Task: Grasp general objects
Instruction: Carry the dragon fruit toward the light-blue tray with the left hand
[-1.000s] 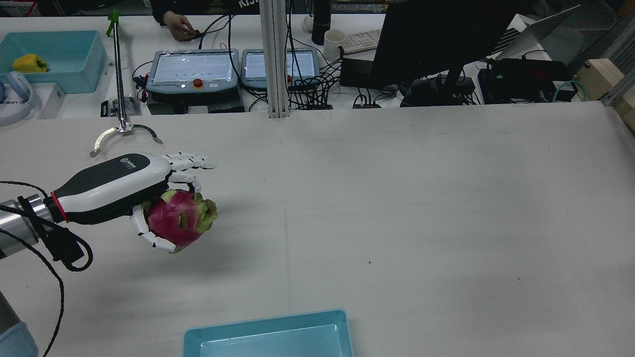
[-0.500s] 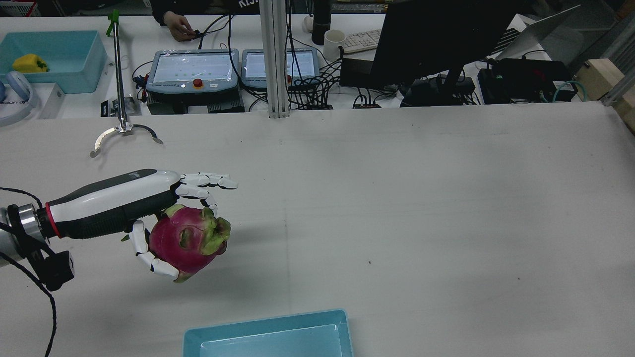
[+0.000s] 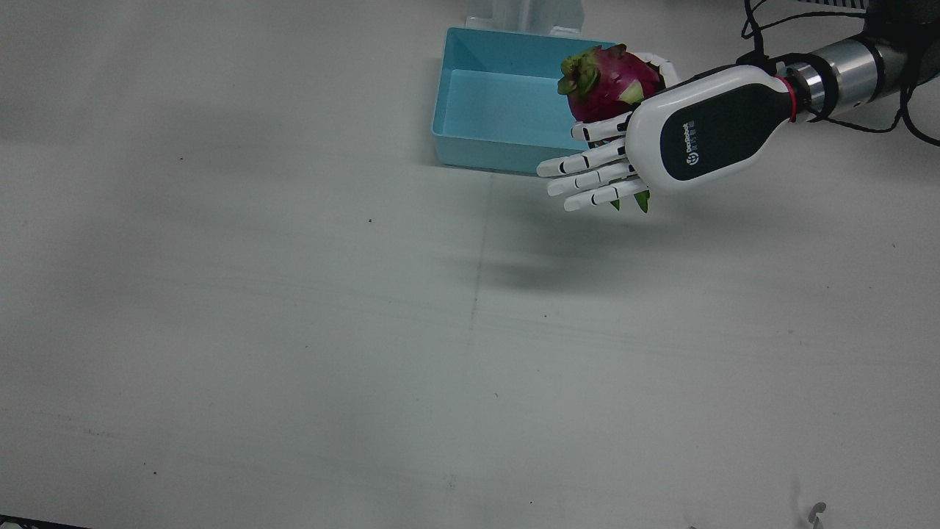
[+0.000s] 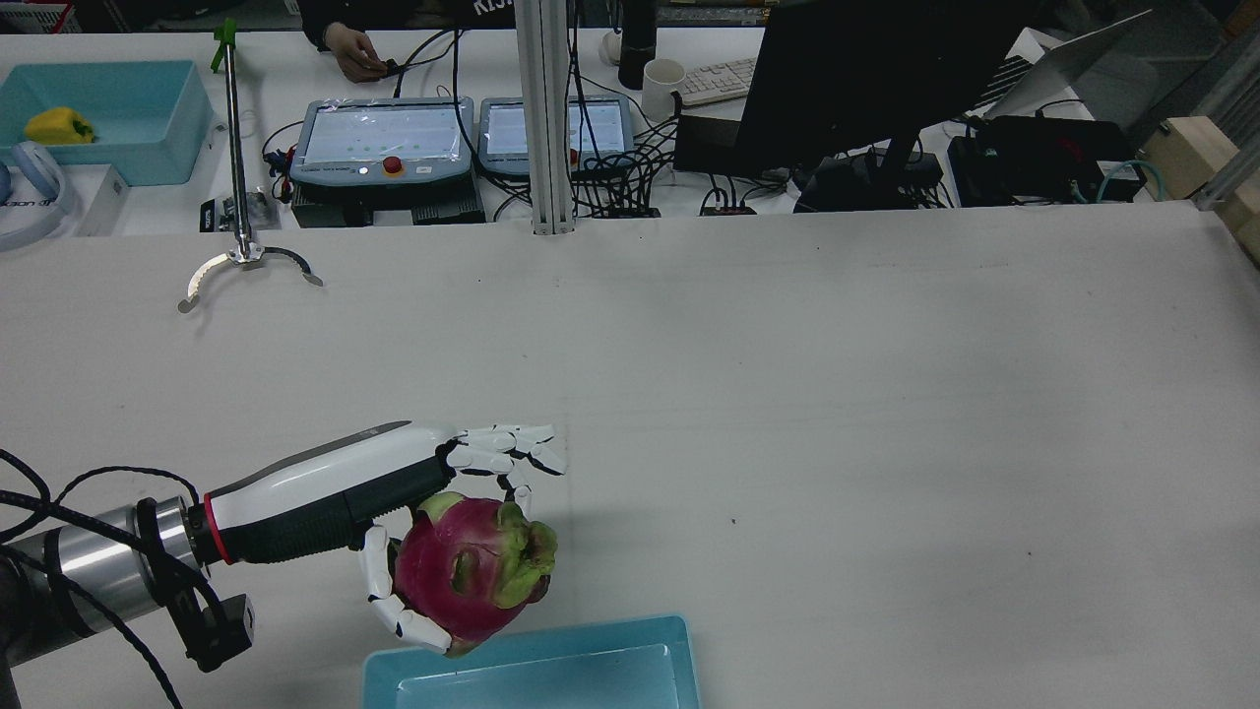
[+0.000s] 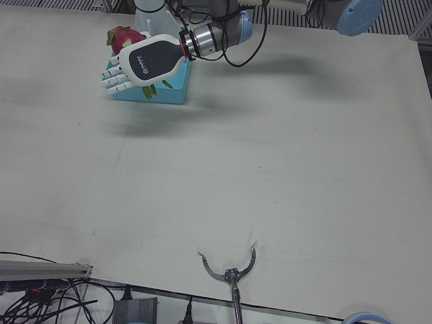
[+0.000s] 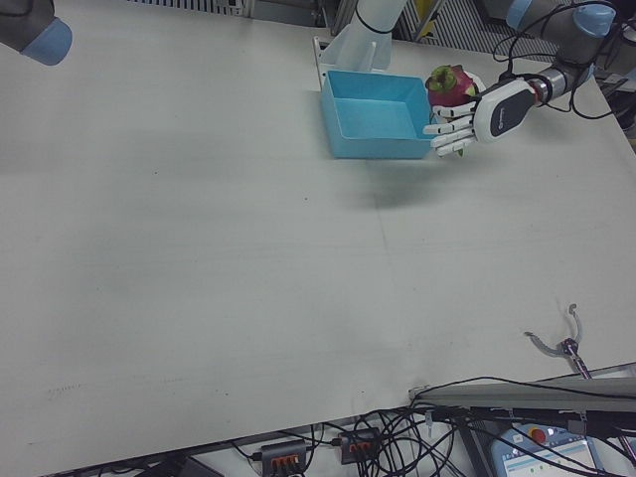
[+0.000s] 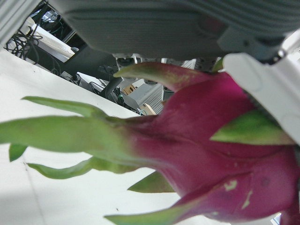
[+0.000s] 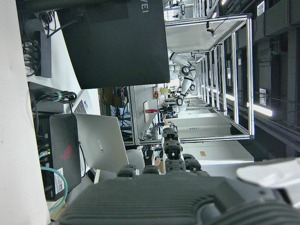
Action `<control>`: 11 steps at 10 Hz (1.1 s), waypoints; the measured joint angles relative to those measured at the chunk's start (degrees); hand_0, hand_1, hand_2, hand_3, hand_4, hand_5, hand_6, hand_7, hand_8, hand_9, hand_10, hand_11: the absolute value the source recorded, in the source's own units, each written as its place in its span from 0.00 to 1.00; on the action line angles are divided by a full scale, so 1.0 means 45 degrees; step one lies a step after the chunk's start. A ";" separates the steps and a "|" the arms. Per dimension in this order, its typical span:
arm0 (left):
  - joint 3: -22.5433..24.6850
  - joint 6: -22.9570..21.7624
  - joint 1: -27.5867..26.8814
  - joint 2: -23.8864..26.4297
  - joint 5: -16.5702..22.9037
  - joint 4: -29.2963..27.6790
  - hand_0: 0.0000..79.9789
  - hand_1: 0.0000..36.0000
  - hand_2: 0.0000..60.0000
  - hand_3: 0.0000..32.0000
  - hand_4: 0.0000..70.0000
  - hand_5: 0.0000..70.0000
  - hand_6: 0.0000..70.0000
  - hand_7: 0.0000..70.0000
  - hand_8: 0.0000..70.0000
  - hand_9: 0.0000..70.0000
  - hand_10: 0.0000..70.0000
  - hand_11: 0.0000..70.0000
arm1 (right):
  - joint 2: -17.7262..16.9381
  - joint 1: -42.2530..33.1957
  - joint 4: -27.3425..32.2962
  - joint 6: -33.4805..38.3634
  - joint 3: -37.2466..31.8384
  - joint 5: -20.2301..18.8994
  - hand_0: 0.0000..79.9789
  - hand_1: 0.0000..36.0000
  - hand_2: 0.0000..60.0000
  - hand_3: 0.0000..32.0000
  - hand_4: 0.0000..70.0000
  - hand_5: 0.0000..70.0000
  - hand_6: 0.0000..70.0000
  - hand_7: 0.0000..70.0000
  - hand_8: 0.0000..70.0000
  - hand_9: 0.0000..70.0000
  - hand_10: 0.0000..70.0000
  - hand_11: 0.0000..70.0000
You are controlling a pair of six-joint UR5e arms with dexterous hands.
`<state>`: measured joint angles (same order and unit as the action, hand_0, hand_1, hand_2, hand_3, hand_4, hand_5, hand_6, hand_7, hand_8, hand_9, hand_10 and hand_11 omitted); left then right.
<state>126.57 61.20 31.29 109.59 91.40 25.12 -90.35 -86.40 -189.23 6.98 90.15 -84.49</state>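
A blue tray point(image 4: 551, 665) is sitting at the near table edge. Just above its left rim, the left hand point(image 4: 394, 512) is carrying a dragon fruit point(image 4: 463, 571), thumb curled around it, most fingers stretched out past it. Over the last second it has been travelling from further back toward the tray, so release looks close. Beyond, a metal claw tool point(image 4: 241, 261) is lying idle. The right hand's fingers are unclear

Held dragon fruit point(image 4: 463, 576) beside bin point(image 4: 551, 670)

1. A white table point(image 3: 294, 330) is being shown carrying a blue bin point(image 3: 499, 103) at its robot-side edge.
2. A metal claw tool point(image 4: 246, 261) is being rested at the operators' edge.
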 measured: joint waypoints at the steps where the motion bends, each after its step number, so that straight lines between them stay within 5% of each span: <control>1: -0.0019 -0.0015 -0.0415 0.0115 -0.0300 0.0000 0.69 0.73 0.89 0.00 0.74 1.00 0.22 0.31 0.23 0.07 0.09 0.15 | 0.0000 0.0000 0.0000 -0.0003 0.0002 -0.0001 0.00 0.00 0.00 0.00 0.00 0.00 0.00 0.00 0.00 0.00 0.00 0.00; 5: -0.0832 -0.0026 -0.1943 0.1155 -0.0627 0.0003 0.67 0.68 0.90 0.00 0.73 1.00 0.22 0.32 0.23 0.07 0.09 0.14 | 0.0000 0.0000 0.0000 -0.0002 0.0006 0.0002 0.00 0.00 0.00 0.00 0.00 0.00 0.00 0.00 0.00 0.00 0.00 0.00; 8: -0.1271 -0.0037 -0.2548 0.1766 -0.0628 -0.0013 0.64 0.59 0.76 0.00 0.70 1.00 0.21 0.31 0.23 0.06 0.08 0.12 | 0.0000 0.0000 0.0000 0.0002 0.0006 0.0006 0.00 0.00 0.00 0.00 0.00 0.00 0.00 0.00 0.00 0.00 0.00 0.00; 9: -0.1346 -0.0048 -0.2616 0.1807 -0.0559 -0.0125 0.62 0.43 0.50 0.00 0.64 1.00 0.18 0.29 0.21 0.05 0.06 0.09 | 0.0000 0.0000 0.0000 0.0001 0.0007 0.0001 0.00 0.00 0.00 0.00 0.00 0.00 0.00 0.00 0.00 0.00 0.00 0.00; 10: -0.1350 -0.0056 -0.2642 0.1793 -0.0410 -0.0231 0.55 0.13 0.11 0.00 0.42 0.73 0.12 0.22 0.18 0.02 0.04 0.05 | 0.0000 0.0000 0.0000 0.0002 0.0007 0.0000 0.00 0.00 0.00 0.00 0.00 0.00 0.00 0.00 0.00 0.00 0.00 0.00; 11: -0.1329 -0.0061 -0.2613 0.1768 -0.0146 -0.0295 0.50 0.04 0.00 0.00 0.29 0.42 0.07 0.17 0.16 0.01 0.04 0.05 | 0.0000 0.0000 0.0000 0.0002 0.0007 -0.0002 0.00 0.00 0.00 0.00 0.00 0.00 0.00 0.00 0.00 0.00 0.00 0.00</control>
<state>120.59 60.93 19.54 117.55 90.74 23.79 -90.35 -86.40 -189.23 6.99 90.18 -84.50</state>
